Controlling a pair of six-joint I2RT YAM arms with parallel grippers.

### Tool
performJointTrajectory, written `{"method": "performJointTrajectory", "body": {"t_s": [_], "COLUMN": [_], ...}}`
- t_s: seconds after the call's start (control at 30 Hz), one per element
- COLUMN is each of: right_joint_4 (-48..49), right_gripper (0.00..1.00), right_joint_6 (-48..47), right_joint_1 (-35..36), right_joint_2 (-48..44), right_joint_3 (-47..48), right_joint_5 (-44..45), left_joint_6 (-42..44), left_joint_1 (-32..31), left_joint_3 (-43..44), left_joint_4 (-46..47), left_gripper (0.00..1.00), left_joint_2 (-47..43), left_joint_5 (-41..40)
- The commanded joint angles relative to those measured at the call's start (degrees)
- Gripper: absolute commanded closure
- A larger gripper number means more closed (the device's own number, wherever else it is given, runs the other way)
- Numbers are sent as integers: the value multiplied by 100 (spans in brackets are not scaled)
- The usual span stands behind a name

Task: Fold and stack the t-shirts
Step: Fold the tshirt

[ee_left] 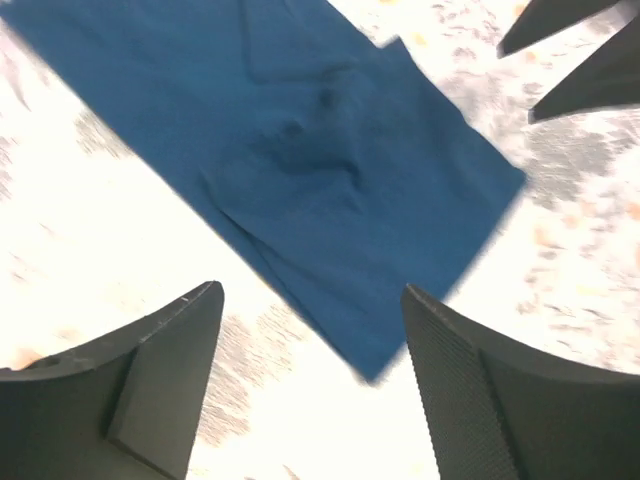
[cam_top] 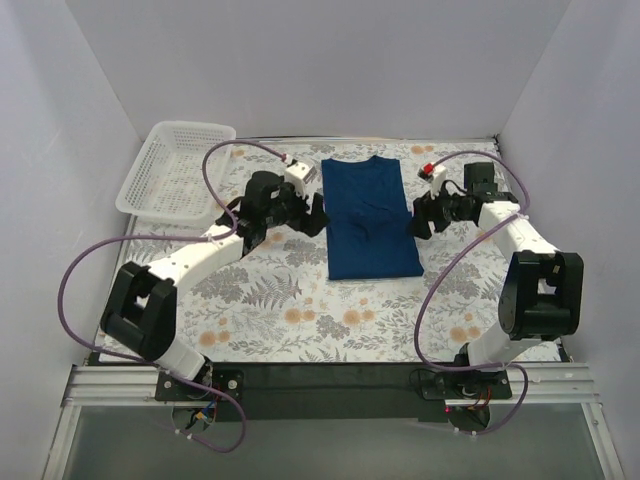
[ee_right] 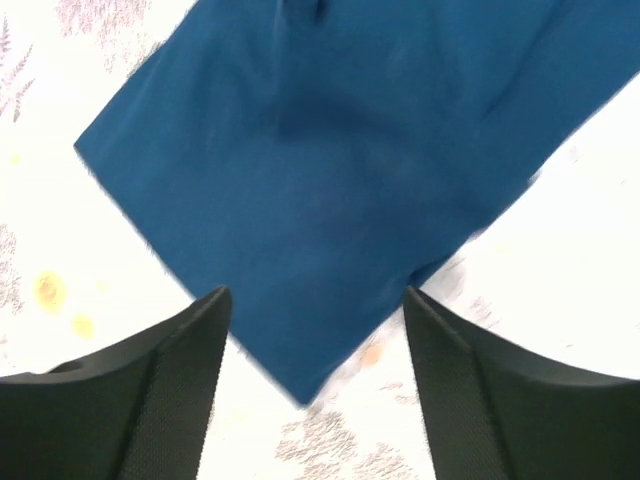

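Observation:
The navy-blue t-shirt (cam_top: 370,215) lies on the floral table cloth, folded lengthwise into a long rectangle, collar at the far end, print hidden. It also shows in the left wrist view (ee_left: 320,170) and the right wrist view (ee_right: 340,180). My left gripper (cam_top: 318,215) hovers at the shirt's left edge, open and empty (ee_left: 312,310). My right gripper (cam_top: 420,218) hovers at the shirt's right edge, open and empty (ee_right: 315,310). The right gripper's dark fingertips (ee_left: 560,60) show at the top right of the left wrist view.
A white mesh basket (cam_top: 175,170) stands at the far left corner. White walls close in the table on three sides. Purple cables loop from both arms. The floral cloth (cam_top: 300,310) covers the table.

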Motion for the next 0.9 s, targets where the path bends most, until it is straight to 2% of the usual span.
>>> {"method": "performJointTrajectory", "body": {"t_s": [0.0, 0.1, 0.13, 0.23, 0.4, 0.63, 0.73, 0.77, 0.8, 0.83, 0.87], "right_joint_4": [-28, 42, 69, 78, 60, -220, -387, -519, -590, -677, -870], "right_gripper": [35, 32, 32, 34, 36, 45, 52, 59, 63, 73, 78], "right_joint_6": [364, 874, 971, 1261, 1429, 1377, 1237, 1184, 1113, 982, 885], "right_joint_1": [-279, -359, -367, -455, -587, -587, -587, -579, -587, -587, -587], "right_joint_2": [-453, -524, -489, -200, 266, 864, 943, 961, 979, 1022, 1040], "right_joint_3": [-573, -1048, -1180, -1217, -1199, -1120, -1093, -1085, -1032, -997, -953], "right_joint_5": [-447, -105, 62, 406, 178, -314, -454, -481, -481, -429, -394], "left_joint_6": [-1540, -2455, -2779, -3167, -3625, -4056, -4223, -4223, -4223, -4215, -4214], "left_joint_1": [-17, -183, -263, -395, -465, -588, -641, -659, -728, -755, -790], "left_joint_3": [-1052, -1713, -2098, -2426, -2357, -1646, -1399, -1364, -1329, -1311, -1311], "left_joint_4": [-407, -118, 335, 788, 1385, 1176, 982, 973, 964, 973, 947], "left_gripper": [35, 36, 36, 36, 36, 39, 53, 57, 65, 72, 81], "left_joint_2": [-510, -818, -854, -715, -161, 850, 1219, 1289, 1386, 1413, 1448], "left_joint_5": [491, 580, 554, 343, 246, 97, 201, 254, 272, 350, 395]}}
